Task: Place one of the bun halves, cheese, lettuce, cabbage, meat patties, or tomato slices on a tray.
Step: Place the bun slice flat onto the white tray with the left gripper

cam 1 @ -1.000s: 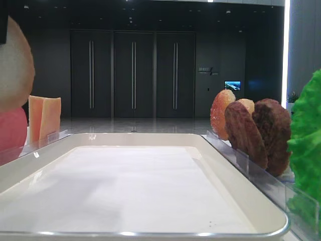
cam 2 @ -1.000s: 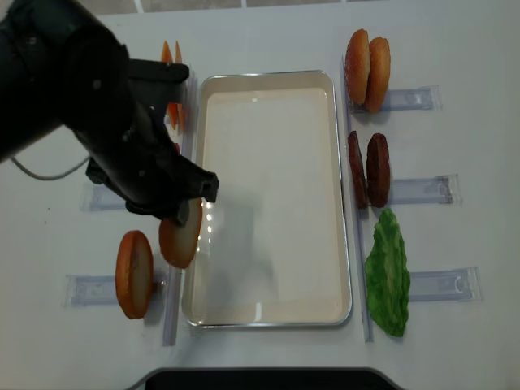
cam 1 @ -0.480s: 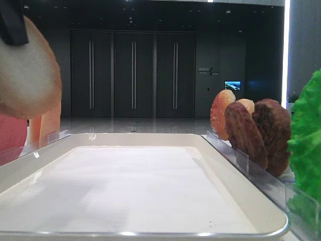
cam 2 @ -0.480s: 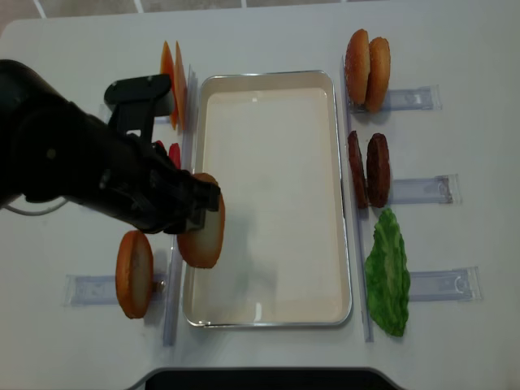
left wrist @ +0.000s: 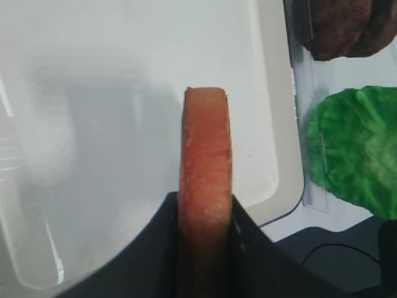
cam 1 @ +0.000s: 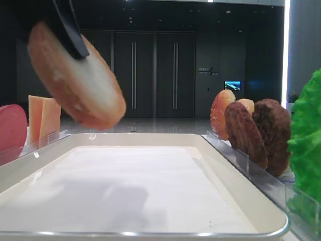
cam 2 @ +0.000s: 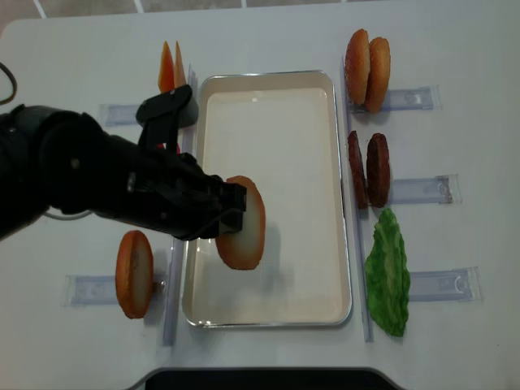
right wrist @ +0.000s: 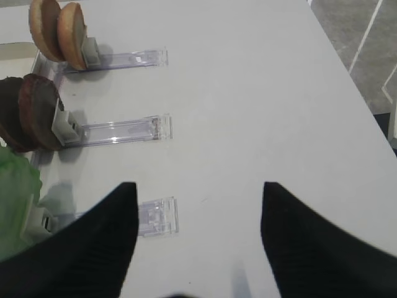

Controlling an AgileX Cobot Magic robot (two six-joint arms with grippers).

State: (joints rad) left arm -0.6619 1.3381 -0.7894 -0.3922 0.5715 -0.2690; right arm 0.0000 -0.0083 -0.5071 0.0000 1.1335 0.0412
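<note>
While clamped in left pincer (left wrist: 205, 214), bun half (cam 2: 242, 223) hangs over tray (cam 2: 329, 162).

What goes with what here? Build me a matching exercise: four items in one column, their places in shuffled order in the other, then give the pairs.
Items
1. bun half
2. lettuce
3. meat patties
4. cheese

Places
A. standing on edge in a clear rack right of the tray, at mid length
B. left of the tray, by its far corner
C. clamped on edge in the left gripper, above the tray
D. right of the tray, by its near corner

Pairs: 1-C, 2-D, 3-A, 4-B
</note>
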